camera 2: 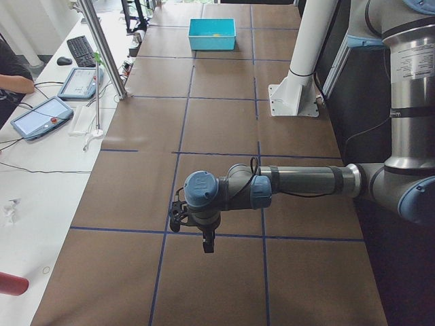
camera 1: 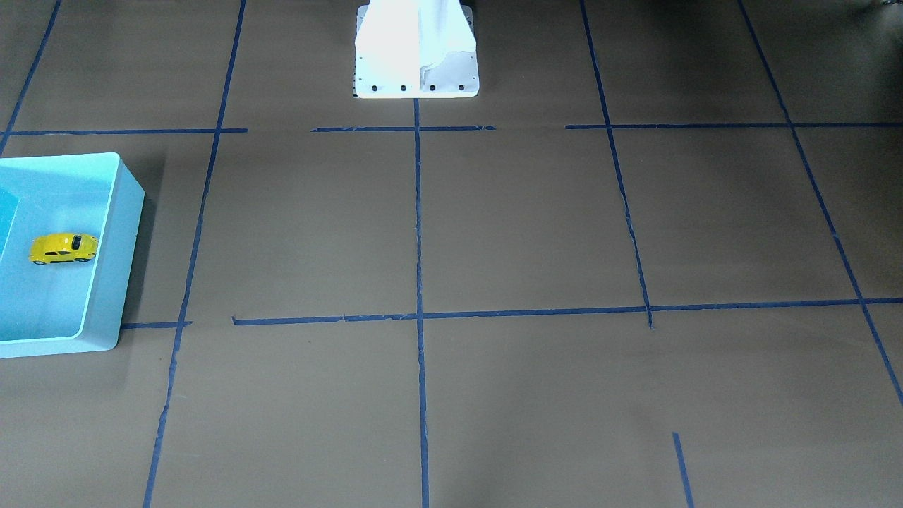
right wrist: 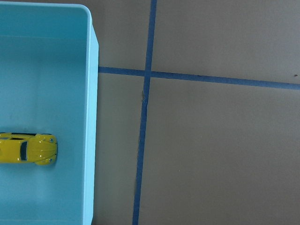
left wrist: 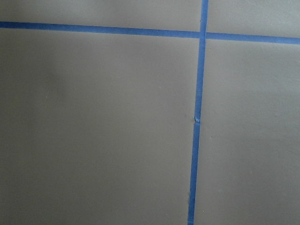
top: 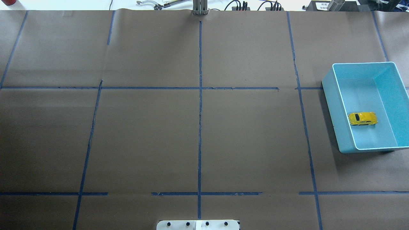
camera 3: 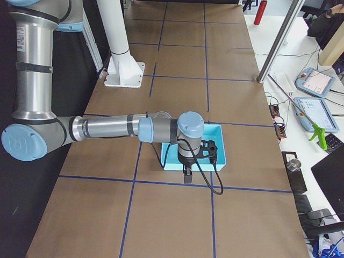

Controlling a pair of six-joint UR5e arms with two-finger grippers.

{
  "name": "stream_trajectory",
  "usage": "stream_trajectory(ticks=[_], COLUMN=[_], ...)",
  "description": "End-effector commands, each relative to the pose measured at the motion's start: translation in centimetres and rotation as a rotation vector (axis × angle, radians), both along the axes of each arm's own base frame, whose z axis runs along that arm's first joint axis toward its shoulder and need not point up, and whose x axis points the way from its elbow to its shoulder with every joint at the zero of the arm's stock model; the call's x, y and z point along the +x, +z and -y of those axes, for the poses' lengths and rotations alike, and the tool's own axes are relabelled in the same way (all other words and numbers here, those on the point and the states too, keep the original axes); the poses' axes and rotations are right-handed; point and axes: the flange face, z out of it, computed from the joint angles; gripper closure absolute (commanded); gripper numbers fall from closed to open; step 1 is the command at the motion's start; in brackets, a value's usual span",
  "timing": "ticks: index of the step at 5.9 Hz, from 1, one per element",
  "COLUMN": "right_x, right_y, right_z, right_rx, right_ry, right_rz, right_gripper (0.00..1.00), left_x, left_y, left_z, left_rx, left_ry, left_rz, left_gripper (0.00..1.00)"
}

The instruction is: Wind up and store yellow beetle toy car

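Observation:
The yellow beetle toy car stands on its wheels inside the light blue bin, near the wall that faces the table's middle. It also shows in the overhead view and the right wrist view. My right gripper hangs above the bin's near edge; I cannot tell whether it is open or shut. My left gripper hangs over bare table far from the bin; I cannot tell its state either. Neither gripper shows in the overhead or front views.
Brown paper with blue tape lines covers the table. The white robot base stands at the table's robot side. Tablets and a keyboard lie on a side desk, with a person's arm beside them.

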Motion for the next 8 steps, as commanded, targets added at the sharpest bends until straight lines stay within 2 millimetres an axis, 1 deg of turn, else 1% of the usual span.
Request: stream_trajectory(ticks=[1, 8], right_x=[-0.01, -0.01], right_y=[0.20, 0.37], right_z=[-0.03, 0.09], right_rx=[-0.002, -0.015], right_ry=[-0.006, 0.006], right_rz=[0.001, 0.001], right_gripper=[0.00, 0.00], left_x=[0.05, -0.02], left_y=[0.00, 0.00], left_z=[0.01, 0.00], left_rx=[0.000, 0.000], left_ry=[0.001, 0.000], left_rz=[0.000, 0.000], left_gripper=[0.00, 0.00])
